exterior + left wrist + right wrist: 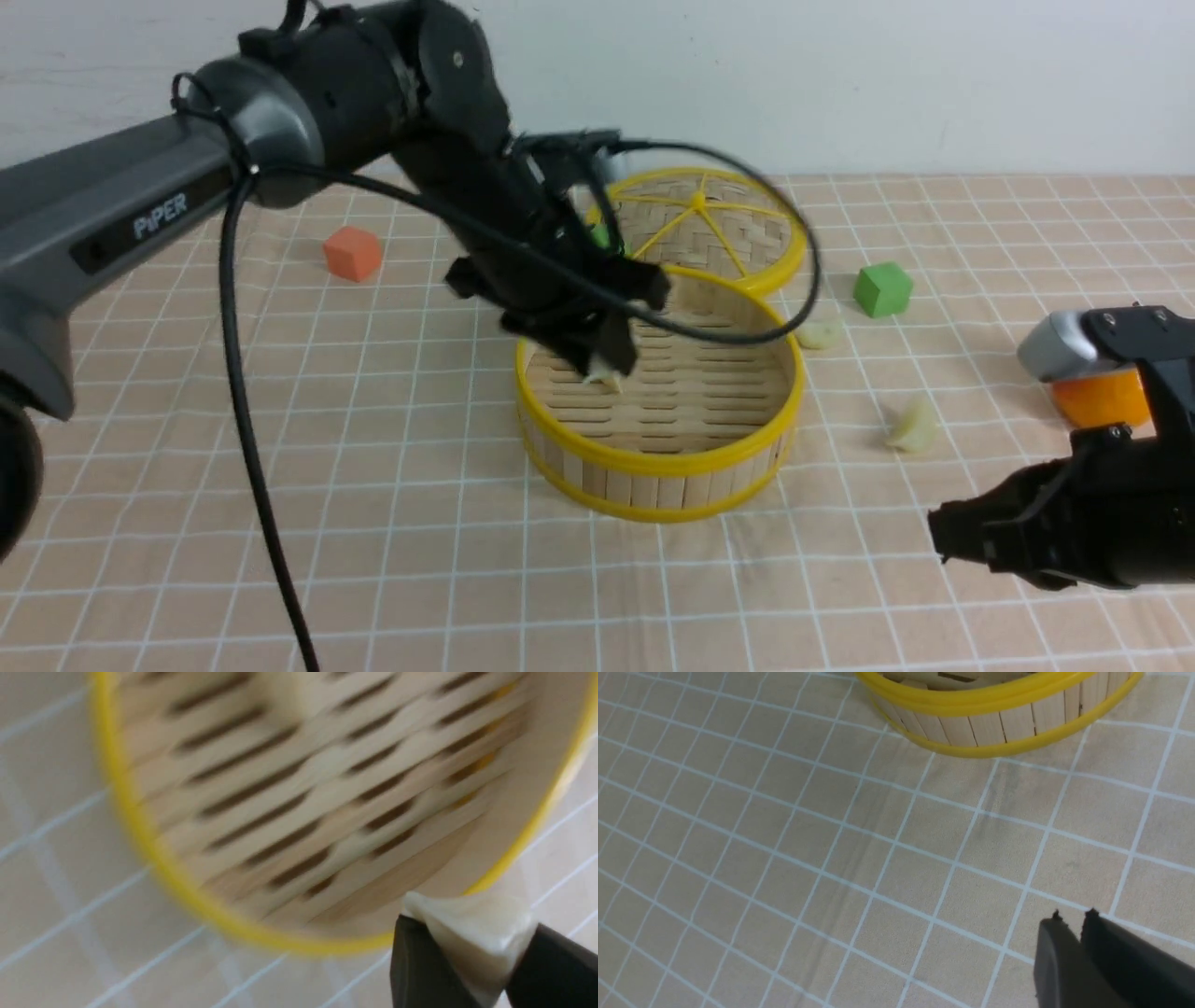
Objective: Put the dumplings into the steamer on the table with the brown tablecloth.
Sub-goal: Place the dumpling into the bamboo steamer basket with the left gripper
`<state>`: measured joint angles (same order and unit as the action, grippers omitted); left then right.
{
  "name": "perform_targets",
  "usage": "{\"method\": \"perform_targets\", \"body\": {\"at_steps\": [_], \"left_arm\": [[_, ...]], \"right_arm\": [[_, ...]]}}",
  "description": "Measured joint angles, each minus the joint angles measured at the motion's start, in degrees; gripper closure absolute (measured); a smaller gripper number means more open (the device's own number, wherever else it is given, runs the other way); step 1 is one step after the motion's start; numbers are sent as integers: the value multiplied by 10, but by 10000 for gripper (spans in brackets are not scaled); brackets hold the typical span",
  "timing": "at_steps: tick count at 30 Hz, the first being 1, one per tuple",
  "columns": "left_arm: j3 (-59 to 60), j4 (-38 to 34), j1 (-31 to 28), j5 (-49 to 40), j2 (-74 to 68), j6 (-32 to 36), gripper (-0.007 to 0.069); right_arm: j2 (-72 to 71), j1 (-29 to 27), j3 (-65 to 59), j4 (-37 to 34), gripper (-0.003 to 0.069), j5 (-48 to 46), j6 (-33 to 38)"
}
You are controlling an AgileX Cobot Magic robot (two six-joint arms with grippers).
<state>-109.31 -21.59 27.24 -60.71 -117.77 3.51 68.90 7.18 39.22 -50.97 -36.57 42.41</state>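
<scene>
While the left pincer [605,362] pinches a dumpling [472,933] over the steamer [653,476] rim, another already lies inside. Two more dumplings [913,427] lie on the desk [373,467] beside the steamer. The right pincer [1073,915] is pressed nearly together, empty.

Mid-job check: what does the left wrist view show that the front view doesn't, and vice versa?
Left wrist only: a close look at the left gripper pinching the held dumpling from both sides. Front only: loose dumplings on the tablecloth right of the steamer, the lid, orange cube, green cube, right gripper. Both: steamer, tablecloth, held dumpling.
</scene>
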Motion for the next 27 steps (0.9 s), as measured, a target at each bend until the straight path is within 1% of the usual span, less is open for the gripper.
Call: {"method": "perform_targets", "body": {"at_steps": [2, 4, 6, 7, 8, 10, 15, 16, 20, 23, 27], "left_arm": [[-41, 8, 24, 50, -36, -15, 393], [-57, 25, 32, 66, -60, -35, 393], [-90, 93, 48, 85, -109, -83, 393], [-95, 99, 49, 86, -113, -87, 393], [-113, 146, 54, 90, -145, -120, 393], [-128, 176, 56, 94, -168, -143, 393], [-146, 198, 56, 112, -194, -187, 383], [-147, 198, 56, 115, -195, -190, 369], [-147, 192, 57, 131, -196, -195, 245], [-147, 171, 57, 134, -194, -195, 154], [-159, 165, 59, 100, -171, -195, 124]], "right_arm": [[13, 0, 0, -9, 582, 0, 0], [21, 0, 0, -13, 581, -2, 0], [35, 0, 0, -26, 578, -6, 0], [37, 0, 0, -27, 577, -8, 0], [42, 0, 0, -33, 575, -12, 0], [44, 0, 0, -37, 574, -14, 1], [44, 0, 0, -40, 571, -17, 19], [44, 0, 0, -40, 571, -17, 19], [44, 0, 0, -41, 566, -17, 21], [44, 0, 0, -44, 564, -17, 21], [44, 0, 0, -44, 562, -17, 28]]}}
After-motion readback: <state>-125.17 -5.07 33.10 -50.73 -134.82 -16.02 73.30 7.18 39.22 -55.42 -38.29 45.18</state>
